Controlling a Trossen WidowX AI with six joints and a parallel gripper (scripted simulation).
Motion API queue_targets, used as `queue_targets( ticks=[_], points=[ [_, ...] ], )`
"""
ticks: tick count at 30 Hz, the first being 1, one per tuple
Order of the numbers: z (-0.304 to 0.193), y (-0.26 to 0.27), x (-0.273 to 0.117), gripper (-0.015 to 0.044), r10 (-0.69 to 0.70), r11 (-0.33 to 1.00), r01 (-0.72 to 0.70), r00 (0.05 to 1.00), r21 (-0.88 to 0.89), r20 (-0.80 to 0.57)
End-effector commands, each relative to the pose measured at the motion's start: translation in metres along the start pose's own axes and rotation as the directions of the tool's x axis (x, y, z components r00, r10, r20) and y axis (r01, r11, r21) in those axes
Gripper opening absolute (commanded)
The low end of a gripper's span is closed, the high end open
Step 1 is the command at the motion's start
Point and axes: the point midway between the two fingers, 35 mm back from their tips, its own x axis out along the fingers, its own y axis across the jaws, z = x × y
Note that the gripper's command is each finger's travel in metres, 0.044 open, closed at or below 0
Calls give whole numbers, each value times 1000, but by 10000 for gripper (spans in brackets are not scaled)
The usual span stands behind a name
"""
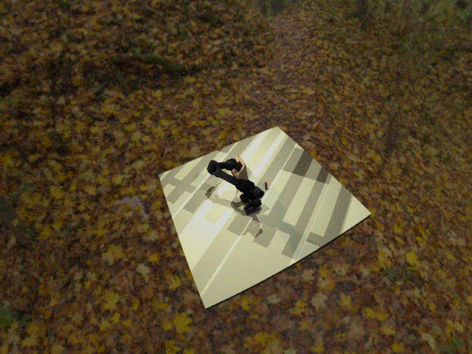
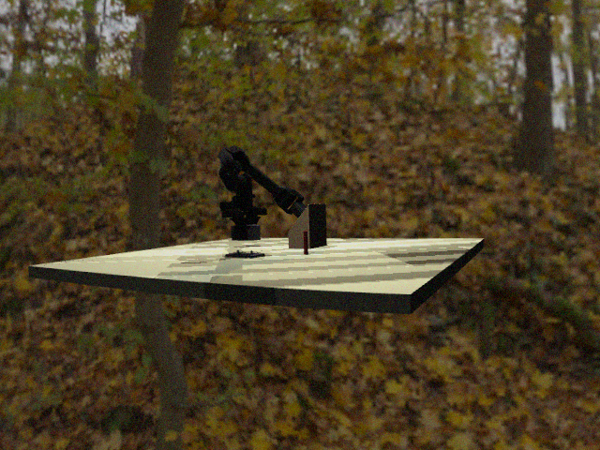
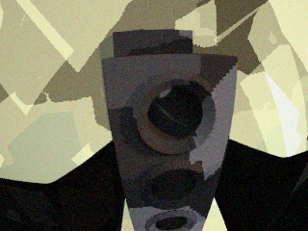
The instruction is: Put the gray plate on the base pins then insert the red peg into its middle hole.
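Note:
My gripper is shut on the gray plate, whose three holes run in a line in the wrist view. The dark base lies on the table below, and one end shows past the plate's far edge. In the exterior view the gripper is a short way above the base. The base's pins are hidden behind the plate in the wrist view. In the top view the arm blocks most of the plate and base. The red peg stands upright off to the side.
A brown wedge-shaped block stands behind the peg in the exterior view, close to the arm. Light and dark patches cover the square table.

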Motion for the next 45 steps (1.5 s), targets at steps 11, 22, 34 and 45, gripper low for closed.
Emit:
queue_targets(
  ticks=[11,22,34,45],
  points=[
    [9,-2,4,0,1,1000,-1,1000,8,9],
    [9,-2,4,0,1,1000,-1,1000,8,9],
    [10,-2,20,0,1,1000,-1,1000,9,10],
    [10,-1,34,0,1,1000,-2,1000,9,10]
  ],
)
